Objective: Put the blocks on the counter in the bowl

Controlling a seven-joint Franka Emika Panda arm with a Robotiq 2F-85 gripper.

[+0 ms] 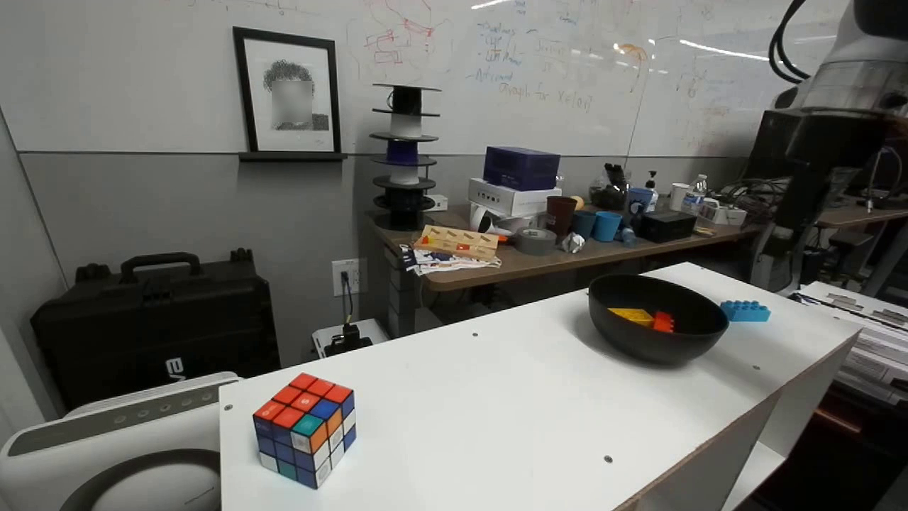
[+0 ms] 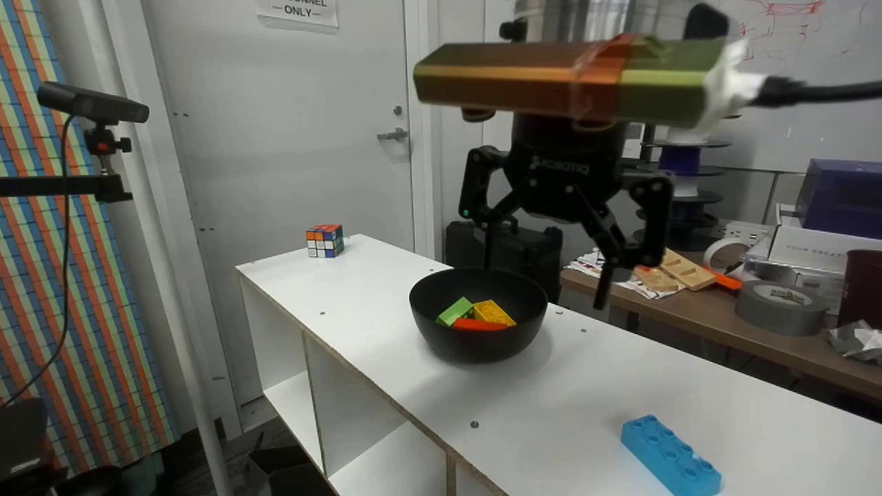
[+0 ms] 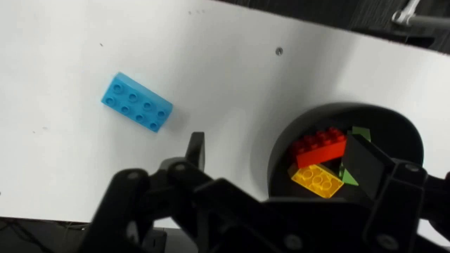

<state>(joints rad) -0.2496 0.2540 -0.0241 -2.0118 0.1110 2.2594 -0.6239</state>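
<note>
The light blue block (image 1: pixel 745 311) (image 2: pixel 670 458) (image 3: pixel 137 103) lies studs up on the white counter (image 1: pixel 461 397) (image 2: pixel 551 393), apart from the black bowl (image 1: pixel 638 348) (image 2: pixel 475 344) (image 3: pixel 291 123). The bowl holds a yellow block (image 2: pixel 493 313) (image 3: pixel 318 181), a red block (image 2: pixel 480 324) (image 3: pixel 320 153) and a green block (image 2: pixel 455 311). A finger partly covers the green block in the wrist view (image 3: pixel 351 178). My gripper (image 2: pixel 544 272) (image 3: pixel 277 147) is open and empty. In the wrist view one finger overlaps the bowl and the other shows between bowl and blue block.
A multicoloured puzzle cube (image 1: pixel 305 426) (image 2: pixel 324 241) stands at the counter's far end from the blue block. A cluttered wooden workbench (image 1: pixel 511 268) runs behind the counter. A camera on a stand (image 2: pixel 93 103) is beside it.
</note>
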